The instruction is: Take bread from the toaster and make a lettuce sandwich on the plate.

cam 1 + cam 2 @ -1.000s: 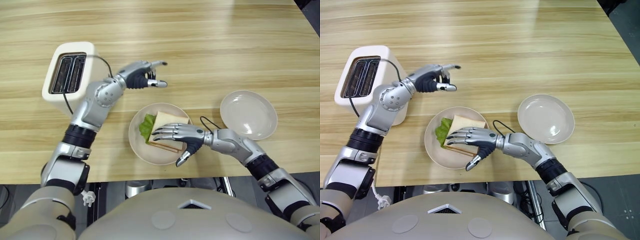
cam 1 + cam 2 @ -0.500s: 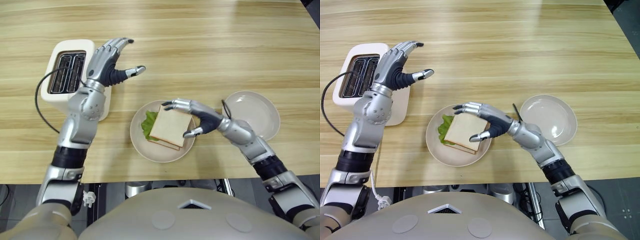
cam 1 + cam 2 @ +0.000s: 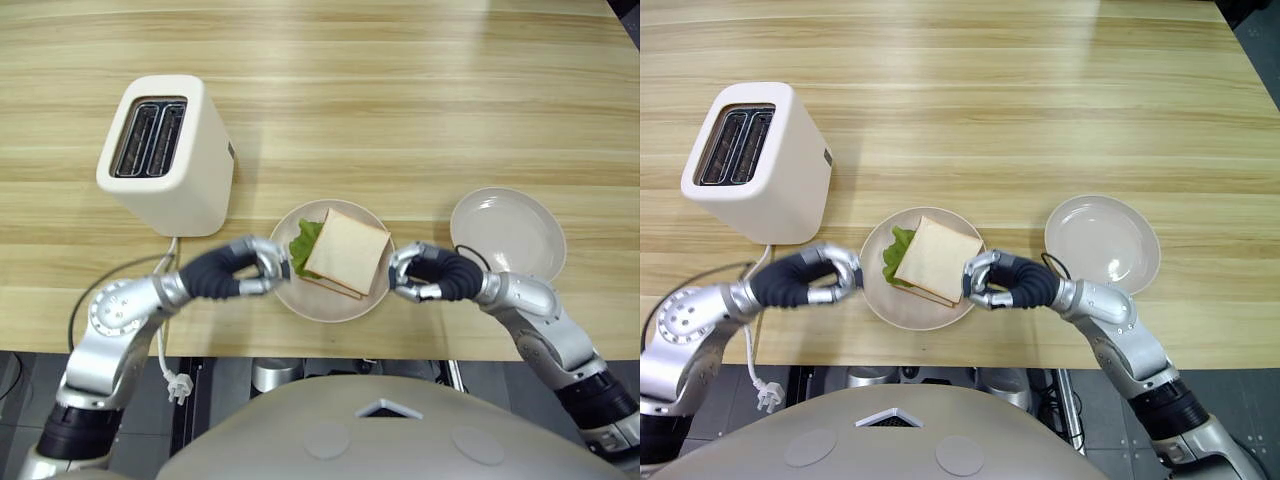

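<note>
While I watch through the head camera, the light wooden table (image 3: 420,100) runs across both eye views, its grain going left to right. Its near edge lies just below the hands, and dark floor shows under it. At the far right a sliver of dark floor marks the table's right edge.

The toaster (image 3: 165,155) stands upright on the left part of the table, back from the near edge, slots up. I cannot tell what is in the slots. Its white cord (image 3: 162,330) drops over the near edge and ends in a plug (image 3: 172,385) hanging below.

The plate (image 3: 300,300) sits close to the middle of the near edge. On it lies the sandwich: a slice of bread (image 3: 347,250) on top, lettuce (image 3: 303,243) showing at its left side, and another slice just visible beneath. A second plate (image 3: 507,233) sits to the right, apart from the first and also near the near edge.

My left hand (image 3: 250,270) is curled into a fist just beside the plate's left rim and holds nothing. My right hand (image 3: 425,275) is curled the same way at the right rim. I cannot tell whether it touches the rim.

The broadest stretch of wood lies on the far side, beyond both plates and right of the toaster. A narrower strip separates the toaster from the plate.
</note>
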Controlling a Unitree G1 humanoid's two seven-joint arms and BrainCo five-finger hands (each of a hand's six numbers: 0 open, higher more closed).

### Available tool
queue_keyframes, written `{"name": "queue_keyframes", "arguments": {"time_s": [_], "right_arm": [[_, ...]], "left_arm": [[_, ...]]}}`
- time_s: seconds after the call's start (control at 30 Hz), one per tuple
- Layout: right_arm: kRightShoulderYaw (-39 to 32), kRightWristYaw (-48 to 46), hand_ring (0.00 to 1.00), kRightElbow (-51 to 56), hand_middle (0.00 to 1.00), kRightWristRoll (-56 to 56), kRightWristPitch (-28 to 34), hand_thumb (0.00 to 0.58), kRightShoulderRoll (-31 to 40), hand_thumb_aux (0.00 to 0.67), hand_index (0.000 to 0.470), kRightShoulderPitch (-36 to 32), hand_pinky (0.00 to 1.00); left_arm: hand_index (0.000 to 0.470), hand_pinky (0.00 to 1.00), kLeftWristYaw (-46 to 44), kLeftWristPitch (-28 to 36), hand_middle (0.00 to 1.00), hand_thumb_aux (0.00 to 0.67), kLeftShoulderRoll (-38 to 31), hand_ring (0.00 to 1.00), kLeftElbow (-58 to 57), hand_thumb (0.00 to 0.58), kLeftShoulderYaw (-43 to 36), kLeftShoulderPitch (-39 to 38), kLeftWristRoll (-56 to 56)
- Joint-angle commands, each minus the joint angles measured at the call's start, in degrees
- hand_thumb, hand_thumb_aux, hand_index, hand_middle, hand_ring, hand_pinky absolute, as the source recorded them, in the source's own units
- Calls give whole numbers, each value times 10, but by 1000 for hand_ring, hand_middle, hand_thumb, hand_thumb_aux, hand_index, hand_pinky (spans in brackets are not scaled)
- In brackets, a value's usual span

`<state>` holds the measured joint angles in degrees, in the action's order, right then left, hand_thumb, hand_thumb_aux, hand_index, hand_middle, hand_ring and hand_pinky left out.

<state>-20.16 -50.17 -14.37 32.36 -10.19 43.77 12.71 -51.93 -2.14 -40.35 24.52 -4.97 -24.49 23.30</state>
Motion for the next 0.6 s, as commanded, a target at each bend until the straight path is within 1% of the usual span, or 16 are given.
{"name": "queue_keyframes", "arguments": {"time_s": [0.03,0.17,0.27,0.37,0.5,0.6], "right_arm": [[-24,-34,1000,14,1000,-121,-25,580,19,670,460,16,1000],[-46,-37,1000,41,1000,-238,-61,580,21,670,460,6,1000],[-53,-31,1000,64,1000,-287,-76,580,9,670,460,-4,1000],[-66,17,1000,110,1000,-384,-107,580,-17,670,460,-32,1000],[-75,47,1000,147,1000,-441,-131,580,-47,670,460,-52,1000],[-79,80,1000,189,1000,-488,-145,580,-73,670,460,-82,1000]], "left_arm": [[460,1000,-15,-33,1000,670,-29,1000,-56,580,-57,-12,-123],[460,1000,18,-70,1000,670,-54,1000,-130,580,-108,23,-279],[460,1000,48,-89,1000,670,-60,1000,-175,580,-139,52,-373],[460,1000,126,-106,1000,670,-56,1000,-244,580,-183,117,-524],[460,1000,214,-111,1000,670,-20,1000,-289,580,-201,186,-603],[460,1000,283,-118,1000,670,17,1000,-326,580,-211,228,-645]]}}
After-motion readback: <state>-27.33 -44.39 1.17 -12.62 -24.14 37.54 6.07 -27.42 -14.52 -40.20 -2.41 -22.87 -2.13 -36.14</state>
